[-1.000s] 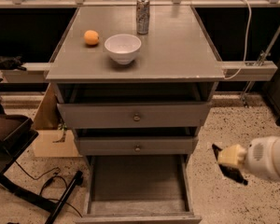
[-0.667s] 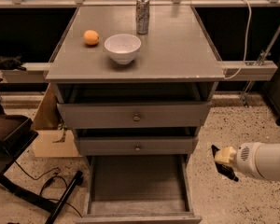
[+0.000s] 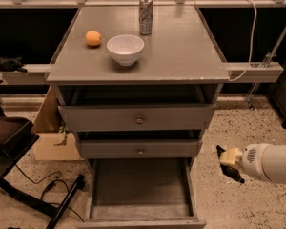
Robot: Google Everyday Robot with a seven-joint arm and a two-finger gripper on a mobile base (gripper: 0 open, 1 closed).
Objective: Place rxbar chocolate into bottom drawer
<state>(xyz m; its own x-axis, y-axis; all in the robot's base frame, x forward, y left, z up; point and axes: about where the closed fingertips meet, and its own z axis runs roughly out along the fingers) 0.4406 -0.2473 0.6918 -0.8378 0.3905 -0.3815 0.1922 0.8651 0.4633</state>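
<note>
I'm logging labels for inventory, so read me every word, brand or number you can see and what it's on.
None can be read.
The can on the cabinet top: mottled print, too blurred to read.
The gripper, right of the open bottom drawer: no legible marking.
The white bowl, orange fruit and upper drawers: no text.
</note>
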